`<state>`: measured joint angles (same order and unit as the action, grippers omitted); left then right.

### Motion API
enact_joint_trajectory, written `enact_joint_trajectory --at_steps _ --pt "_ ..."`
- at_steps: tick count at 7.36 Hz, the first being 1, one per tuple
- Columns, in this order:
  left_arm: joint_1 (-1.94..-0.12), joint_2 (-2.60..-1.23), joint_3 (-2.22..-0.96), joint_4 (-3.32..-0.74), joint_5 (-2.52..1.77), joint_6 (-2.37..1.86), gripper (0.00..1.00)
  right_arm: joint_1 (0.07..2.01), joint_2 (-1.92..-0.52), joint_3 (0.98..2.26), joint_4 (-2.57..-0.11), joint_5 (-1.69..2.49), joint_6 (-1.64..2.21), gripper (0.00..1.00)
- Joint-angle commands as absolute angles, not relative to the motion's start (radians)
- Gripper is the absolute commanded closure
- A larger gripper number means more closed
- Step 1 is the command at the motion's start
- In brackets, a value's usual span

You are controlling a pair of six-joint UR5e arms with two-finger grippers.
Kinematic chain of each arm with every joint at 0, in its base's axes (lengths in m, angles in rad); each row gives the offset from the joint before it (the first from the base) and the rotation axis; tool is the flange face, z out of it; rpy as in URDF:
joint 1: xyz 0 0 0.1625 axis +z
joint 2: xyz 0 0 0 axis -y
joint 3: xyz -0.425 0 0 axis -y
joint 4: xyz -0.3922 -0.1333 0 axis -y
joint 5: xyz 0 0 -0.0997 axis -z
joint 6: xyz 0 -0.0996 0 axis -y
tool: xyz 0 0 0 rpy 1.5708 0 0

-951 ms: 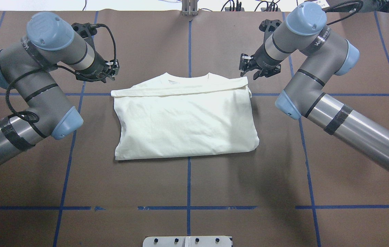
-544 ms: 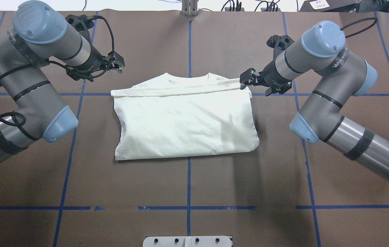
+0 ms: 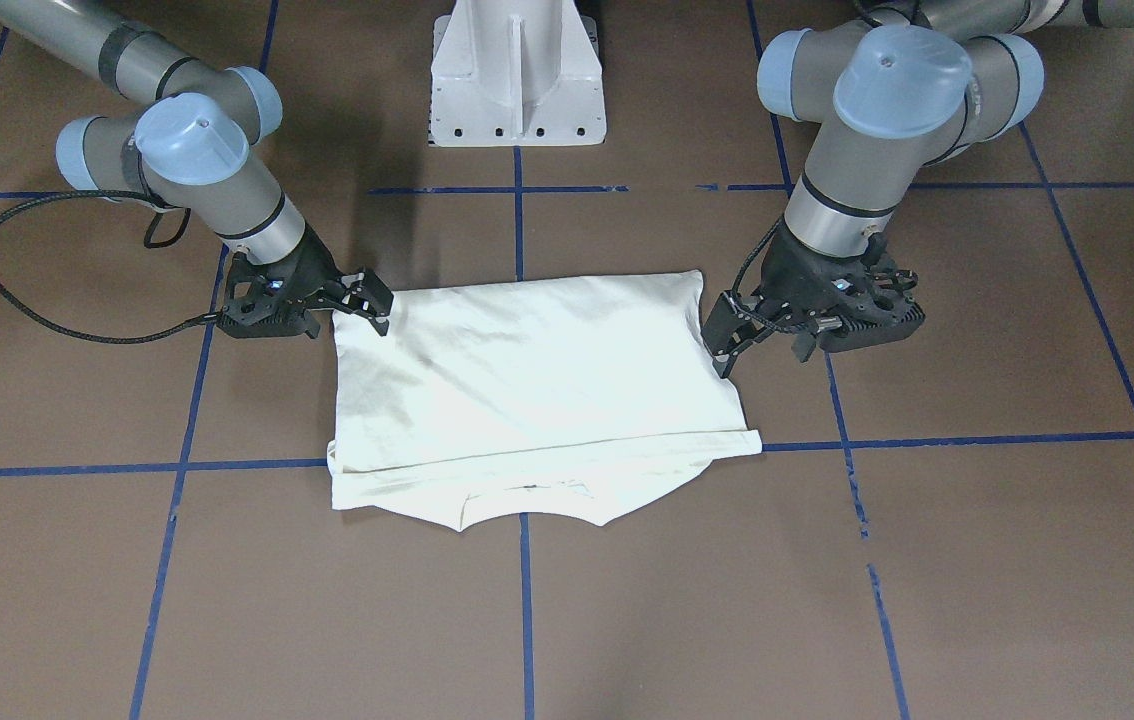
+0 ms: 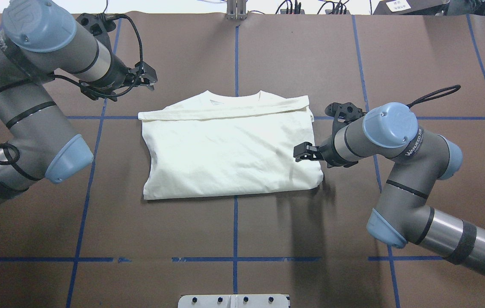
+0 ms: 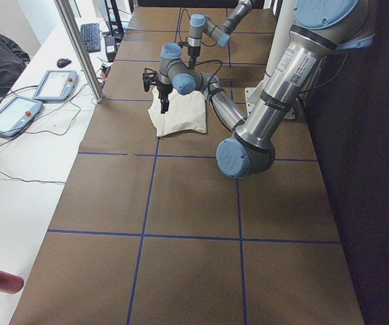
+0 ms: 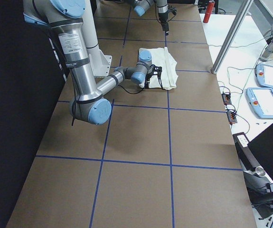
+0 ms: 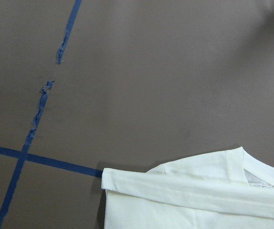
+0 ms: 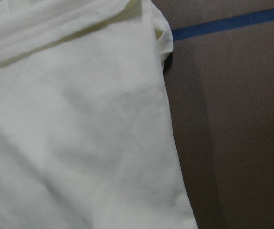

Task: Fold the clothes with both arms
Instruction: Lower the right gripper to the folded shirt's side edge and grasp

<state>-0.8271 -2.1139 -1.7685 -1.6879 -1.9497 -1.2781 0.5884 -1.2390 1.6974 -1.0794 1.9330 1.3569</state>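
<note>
Brown paper marked off with blue tape lines [image 4: 235, 231] covers the desk [image 4: 182, 222]. The cream shirt [image 4: 229, 149] lies flat in the middle of it, plain side up, already squared into a rough rectangle.

Nearest the robot is the shirt's straight bottom edge, lying smooth on the paper. A little further out, the right pincer [image 4: 303, 152] sits low at the shirt's right side edge, not far from that near corner. Its fingers are spread and hold nothing, and its wrist view shows only loose cloth and paper.

Further on, a folded-over band [image 4: 225, 112] runs across the shirt just below the collar [image 4: 235, 96]. In the overhead view the left pincer [image 4: 146, 79] hangs just beyond the collar-side left corner, clear of the cloth, fingers spread and empty. The front view instead puts it beside the shirt's side edge, but only because it is raised well above the table.

The step looks like lining up both pincers for the next fold, with no grasp made yet. To do it well, each pincer should probably:

- come down at matching spots on opposite edges;
- slide one finger under every layer, not just the top sheet;
- close fully before lifting.

Lifting evenly and keeping the cloth taut between them should stop the tucked band from slipping out or the stack from skewing.
</note>
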Motion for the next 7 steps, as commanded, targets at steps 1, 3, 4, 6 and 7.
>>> enact_joint_trajectory --at_steps 1,3,4,6,7 --pt "-0.825 -2.114 -1.782 -1.687 -1.950 -1.278 0.00 0.568 -1.264 1.701 -1.080 1.919 1.361 0.00" --pt "-0.824 -2.114 -1.787 -1.687 -1.951 -1.278 0.00 0.563 -1.269 1.712 -1.081 1.939 1.361 0.10" --pt "-0.825 -2.114 -1.792 -1.687 -1.950 -1.279 0.00 0.563 -1.269 1.715 -1.081 1.953 1.361 0.52" --pt "-0.824 -2.114 -1.792 -1.687 -1.950 -1.278 0.00 0.565 -1.279 1.720 -1.081 1.982 1.359 1.00" --pt "-0.824 -2.114 -1.793 -1.687 -1.950 -1.279 0.01 0.566 -1.296 1.742 -1.081 2.000 1.359 1.00"
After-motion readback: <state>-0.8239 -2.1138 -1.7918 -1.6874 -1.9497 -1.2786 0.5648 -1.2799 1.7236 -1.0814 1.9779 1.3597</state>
